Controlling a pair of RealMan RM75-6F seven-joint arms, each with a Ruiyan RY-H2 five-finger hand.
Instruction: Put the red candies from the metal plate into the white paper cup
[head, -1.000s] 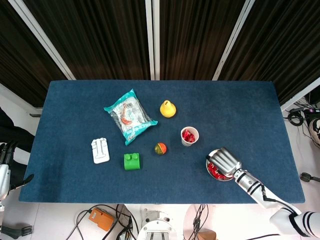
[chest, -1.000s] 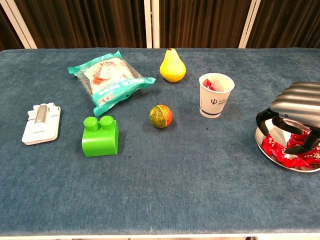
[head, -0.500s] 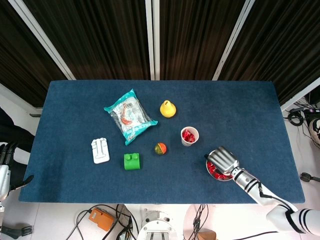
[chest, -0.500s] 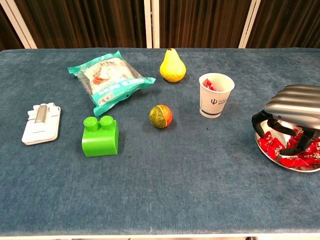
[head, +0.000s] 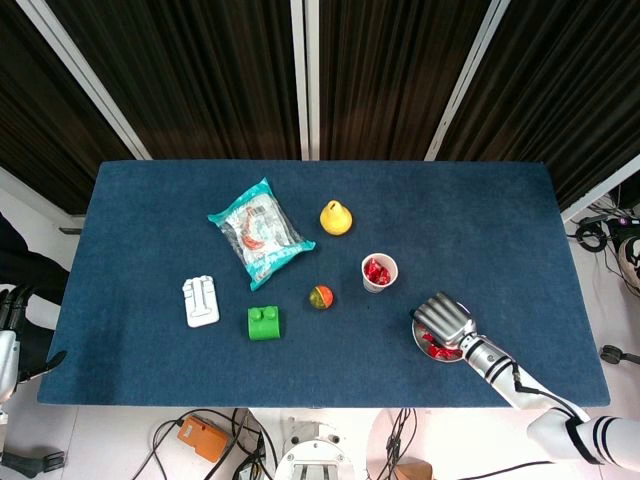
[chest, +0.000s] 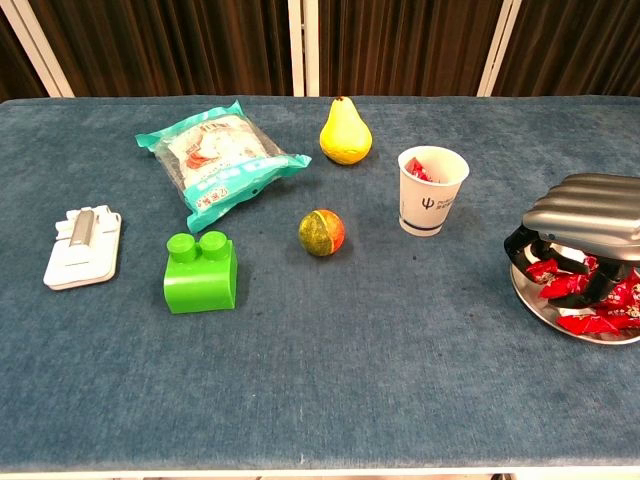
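Observation:
The white paper cup (head: 379, 272) (chest: 432, 190) stands upright right of the table's middle, with red candies showing inside it. The metal plate (head: 441, 357) (chest: 556, 318) lies near the front right edge and holds several red candies (chest: 592, 321). My right hand (head: 445, 319) (chest: 584, 204) sits low over the plate, palm down. Its fingers (chest: 522, 244) are curled in around red candies and hide much of the plate. My left hand (head: 12, 322) hangs off the table's left edge with its fingers apart and nothing in them.
A teal snack bag (chest: 215, 160) and a yellow pear (chest: 345, 132) lie at the back. An orange-green ball (chest: 321, 232) and a green brick (chest: 201, 272) sit mid-table. A white plastic piece (chest: 83, 247) lies at the left.
My right hand has stayed in about the same place over the plate. Its fingers have curled tighter around the candies. Nothing else has moved.

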